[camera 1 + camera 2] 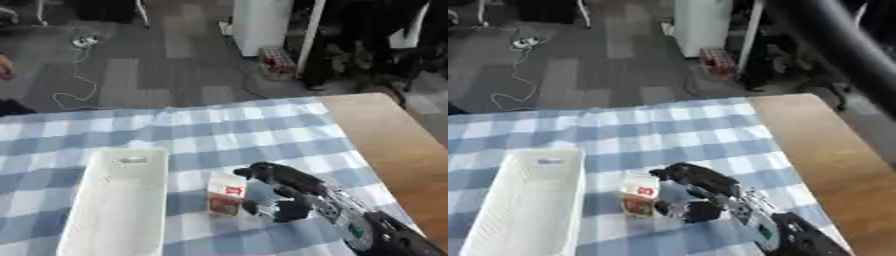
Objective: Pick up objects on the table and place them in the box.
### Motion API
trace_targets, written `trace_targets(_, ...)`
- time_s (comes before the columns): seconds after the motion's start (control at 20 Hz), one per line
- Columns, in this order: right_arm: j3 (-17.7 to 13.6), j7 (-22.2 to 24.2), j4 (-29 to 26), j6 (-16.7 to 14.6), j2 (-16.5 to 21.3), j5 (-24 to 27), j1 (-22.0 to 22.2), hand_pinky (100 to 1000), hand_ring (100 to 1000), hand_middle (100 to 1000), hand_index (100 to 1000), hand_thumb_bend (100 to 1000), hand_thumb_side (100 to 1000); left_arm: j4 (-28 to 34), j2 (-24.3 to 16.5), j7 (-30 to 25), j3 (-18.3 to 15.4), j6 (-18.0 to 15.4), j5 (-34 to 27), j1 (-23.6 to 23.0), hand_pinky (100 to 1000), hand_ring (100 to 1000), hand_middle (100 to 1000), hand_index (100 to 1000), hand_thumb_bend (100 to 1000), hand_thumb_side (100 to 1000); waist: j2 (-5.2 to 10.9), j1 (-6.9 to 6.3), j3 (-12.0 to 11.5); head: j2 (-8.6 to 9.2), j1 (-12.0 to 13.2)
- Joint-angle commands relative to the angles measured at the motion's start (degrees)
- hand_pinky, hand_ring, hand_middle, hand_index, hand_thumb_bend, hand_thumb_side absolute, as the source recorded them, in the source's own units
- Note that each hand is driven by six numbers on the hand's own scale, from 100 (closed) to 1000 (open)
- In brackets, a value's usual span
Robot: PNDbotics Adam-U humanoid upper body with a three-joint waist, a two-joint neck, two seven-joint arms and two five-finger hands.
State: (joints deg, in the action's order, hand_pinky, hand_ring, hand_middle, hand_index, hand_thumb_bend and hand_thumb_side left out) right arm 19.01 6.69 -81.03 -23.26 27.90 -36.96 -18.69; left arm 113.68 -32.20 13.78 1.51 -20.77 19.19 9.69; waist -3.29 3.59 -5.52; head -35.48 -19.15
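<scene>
Right hand [278, 192] came in from the lower right of the frame, black fingers [262, 171] curled over the top of a small packet [226, 199] and thumb [256, 207] low against its right side, but it was open, not grasping the packet. Packet was whitish with a red mark and a brown lower part, standing roughly upright at lower centre on the blue-and-white checked tablecloth [245, 135]; could not tell whether its base was touching the cloth or just lifted off it. White box [118, 200] sat at lower left, long and narrow, just left of the packet with a strip of cloth between them. Inside of the box showed only white. Bare wooden tabletop [389, 145] ran down the right side of the frame past the cloth edge. Grey floor with a white cable [74, 82] in the upper left. Left hand did not show in either view.
</scene>
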Motion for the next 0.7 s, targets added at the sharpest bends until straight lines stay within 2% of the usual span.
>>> trace_targets(0.05,-0.53,0.55,-1.42,0.32,1.47,0.44,-0.5,960,804,786,1000,336,1000,0.91,-1.16,0.28,-0.21,0.13,0.31,0.34,393,453,638,763,125,912,0.68,-0.39,0.09,0.11,-0.82)
trace_targets(0.7,0.32,-0.71,3.13,1.48,-0.67,0.25,-2.85,951,796,788,1000,312,1000,0.91,-1.1,-0.06,0.1,0.02,-0.47,1.5,393,453,638,763,127,912,0.57,-0.28,-0.62,0.01,-1.97)
